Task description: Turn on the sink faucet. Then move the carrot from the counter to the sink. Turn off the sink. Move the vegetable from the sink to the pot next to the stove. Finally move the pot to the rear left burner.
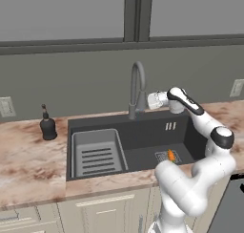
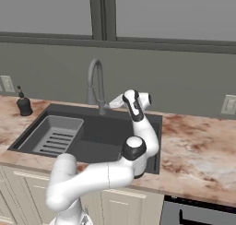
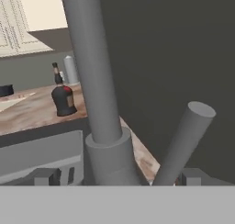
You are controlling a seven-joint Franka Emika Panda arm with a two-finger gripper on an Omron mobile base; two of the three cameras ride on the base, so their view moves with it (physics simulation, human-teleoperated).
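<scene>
Step in hand: judging by the carrot already in the basin, this looks like the shutting-off of the water.
Faucet: tall grey gooseneck metal faucet (image 1: 137, 91) at the back rim of the dark rectangular sink (image 1: 143, 132); in the hand view its thick column (image 3: 94, 81) stands dead ahead, with the short grey rod-shaped lever (image 3: 183, 140) slanting up beside it.
End effector: white two-finger end effector (image 1: 151, 100) level with the faucet base, just beside it; jaws fully apart, clamped on nothing, the column and lever lying roughly between the finger tips (image 3: 46, 176).
Carrot: small orange carrot (image 1: 171, 155) lying on the sink floor by the drain (partly hidden by the arm).
Handling, lever: rigid, smooth, likely slick; probably best pushed or pinched near its free end for leverage.
Handling, carrot: light, stiff, tapered, possibly wet; a grip across its thicker middle seems safest.
Elsewhere: dark bottle (image 1: 47, 126) on the marbled tabletop (image 1: 28, 165); grey ribbed tray (image 1: 97, 153) in the sink.
</scene>
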